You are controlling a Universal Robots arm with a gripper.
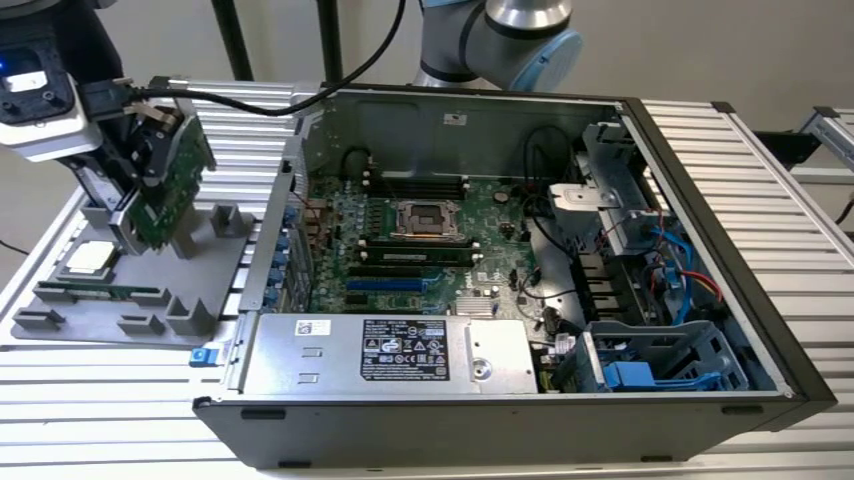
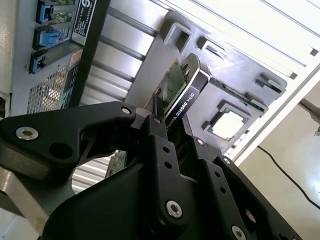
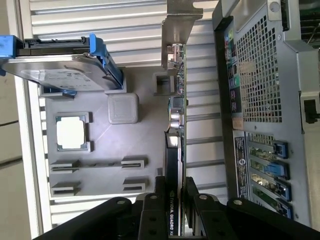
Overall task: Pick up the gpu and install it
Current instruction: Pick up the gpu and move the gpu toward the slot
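Gripper (image 1: 144,175) clamped on gpu (image 1: 183,185), black edge between its fingers (image 3: 150,210), card standing on edge over grey tray (image 1: 214,285), exterior view's left, beside open computer case (image 1: 467,425), outside it.

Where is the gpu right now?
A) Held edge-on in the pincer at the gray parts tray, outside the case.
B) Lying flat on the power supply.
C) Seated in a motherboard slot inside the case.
A: in the first wrist view the pincer is shut on the gpu at the gray tray, with the computer case beside it.
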